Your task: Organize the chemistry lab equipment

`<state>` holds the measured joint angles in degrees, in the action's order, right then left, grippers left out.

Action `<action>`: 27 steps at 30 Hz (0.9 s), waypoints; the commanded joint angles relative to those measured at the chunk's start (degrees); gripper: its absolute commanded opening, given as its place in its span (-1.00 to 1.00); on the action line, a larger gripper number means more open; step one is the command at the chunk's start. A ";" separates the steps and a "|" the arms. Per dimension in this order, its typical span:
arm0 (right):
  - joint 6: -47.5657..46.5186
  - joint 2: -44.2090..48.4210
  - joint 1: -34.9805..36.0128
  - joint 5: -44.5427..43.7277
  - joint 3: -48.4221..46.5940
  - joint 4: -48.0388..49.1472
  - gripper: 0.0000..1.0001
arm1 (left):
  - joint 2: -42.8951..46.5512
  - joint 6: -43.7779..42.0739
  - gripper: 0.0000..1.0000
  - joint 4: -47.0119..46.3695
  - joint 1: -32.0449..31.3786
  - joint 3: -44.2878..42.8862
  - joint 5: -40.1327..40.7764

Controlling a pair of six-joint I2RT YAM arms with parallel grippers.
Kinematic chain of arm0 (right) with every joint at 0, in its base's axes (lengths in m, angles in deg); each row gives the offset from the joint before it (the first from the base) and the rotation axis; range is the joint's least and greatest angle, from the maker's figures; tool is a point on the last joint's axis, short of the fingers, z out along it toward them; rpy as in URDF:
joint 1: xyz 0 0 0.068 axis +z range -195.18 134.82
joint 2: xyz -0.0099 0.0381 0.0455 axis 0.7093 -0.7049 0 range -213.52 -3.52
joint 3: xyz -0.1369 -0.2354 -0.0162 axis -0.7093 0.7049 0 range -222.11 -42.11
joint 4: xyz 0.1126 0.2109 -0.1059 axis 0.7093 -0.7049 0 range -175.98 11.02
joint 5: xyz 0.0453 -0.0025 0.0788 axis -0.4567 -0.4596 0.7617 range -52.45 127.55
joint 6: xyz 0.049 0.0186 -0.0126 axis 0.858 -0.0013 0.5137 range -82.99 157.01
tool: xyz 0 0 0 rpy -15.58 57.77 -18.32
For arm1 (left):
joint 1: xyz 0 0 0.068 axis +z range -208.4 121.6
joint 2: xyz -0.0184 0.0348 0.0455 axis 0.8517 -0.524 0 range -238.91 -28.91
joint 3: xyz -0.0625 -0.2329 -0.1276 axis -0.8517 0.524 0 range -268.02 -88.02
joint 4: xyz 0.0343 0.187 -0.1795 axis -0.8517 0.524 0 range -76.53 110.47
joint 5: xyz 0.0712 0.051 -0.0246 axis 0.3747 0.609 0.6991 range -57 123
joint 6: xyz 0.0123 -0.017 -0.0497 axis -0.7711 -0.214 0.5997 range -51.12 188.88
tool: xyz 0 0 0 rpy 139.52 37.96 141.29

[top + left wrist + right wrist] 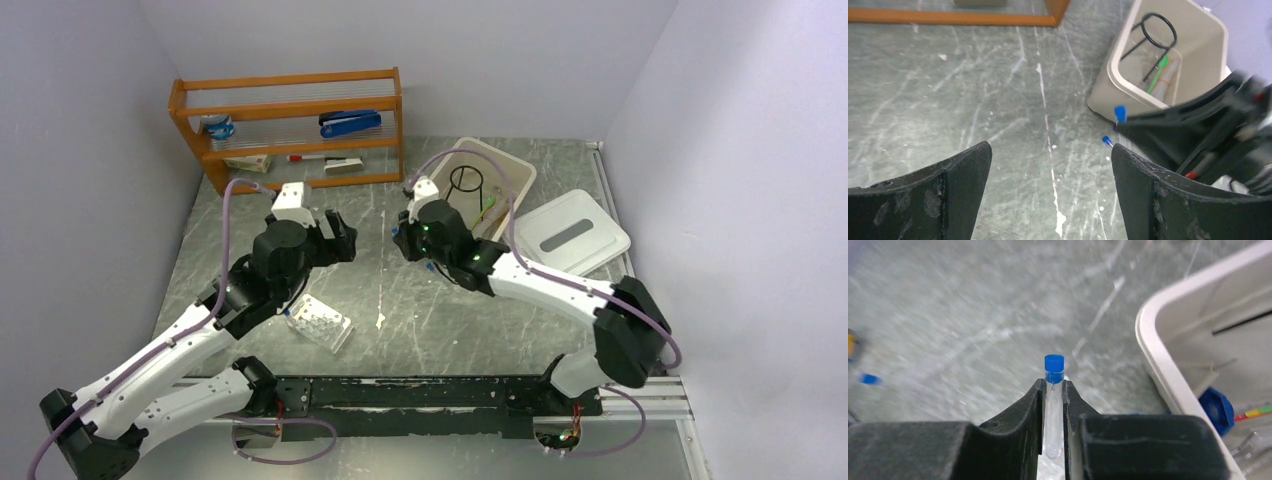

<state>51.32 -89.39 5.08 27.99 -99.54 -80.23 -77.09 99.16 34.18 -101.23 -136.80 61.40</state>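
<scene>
My right gripper (1053,384) is shut on a clear blue-capped vial (1053,364), holding it well above the table, left of the beige bin (1151,347). In the top view this gripper (402,236) sits beside the bin (521,183), which holds the black wire tripod (465,183). My left gripper (1050,147) (338,240) is open and empty above bare table, left of the right gripper. A second blue-capped vial (1107,141) lies on the table beneath my right gripper. The white holed rack (321,322) lies under the left arm.
A wooden shelf (290,130) at the back left holds the blue stapler (350,123) and stationery. The bin's white lid (572,232) lies to the right of the bin. A green-handled item (1161,66) and clear tubes lie inside the bin.
</scene>
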 commanded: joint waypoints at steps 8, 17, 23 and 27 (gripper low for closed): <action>20.85 11.46 -0.51 3.39 2.04 16.65 -0.60 | 0.95 1.86 0.79 -13.49 0.26 2.05 -24.86; 25.90 13.19 -0.85 8.49 1.89 17.73 -0.59 | -1.89 3.47 0.33 -18.89 0.24 1.75 -28.72; 27.35 14.08 -1.38 10.82 2.31 17.83 -0.58 | -3.82 2.17 -0.08 -20.27 0.32 2.06 -29.71; 27.79 14.12 -1.57 11.62 2.53 17.59 -0.57 | -4.94 0.50 -0.46 -22.07 0.25 1.50 -31.99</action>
<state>77.85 -76.51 3.95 37.67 -97.73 -64.19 -81.36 101.66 16.58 -101.25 -133.85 33.18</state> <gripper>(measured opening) 0.214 0.341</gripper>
